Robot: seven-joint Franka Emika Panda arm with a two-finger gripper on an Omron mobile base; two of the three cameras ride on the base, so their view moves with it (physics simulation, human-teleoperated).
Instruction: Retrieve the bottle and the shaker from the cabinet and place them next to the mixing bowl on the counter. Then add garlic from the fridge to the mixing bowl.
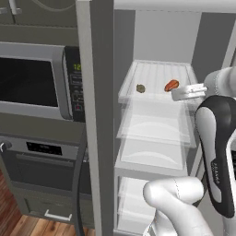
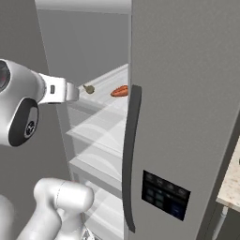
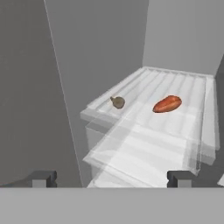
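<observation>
The garlic [image 1: 140, 88] [image 2: 89, 89] [image 3: 117, 102], a small brownish bulb, lies near the left front of the fridge's top glass shelf [image 1: 156, 73] [image 3: 175, 127]. My gripper [image 1: 175, 94] [image 2: 74, 92] [image 3: 112, 179] hovers in front of that shelf at about its height. It stands open, points into the fridge and has nothing between its fingers. The garlic is ahead of it and slightly left, well apart from the fingertips. The bottle, the shaker and the mixing bowl are out of view.
An orange-red vegetable [image 1: 171, 85] [image 2: 120, 91] [image 3: 167, 104] lies right of the garlic on the same shelf. The open fridge door [image 2: 187, 117] stands to the right. A microwave [image 1: 32, 80] and an oven [image 1: 41, 161] are to the left. A counter edge [image 2: 232, 183] shows far right.
</observation>
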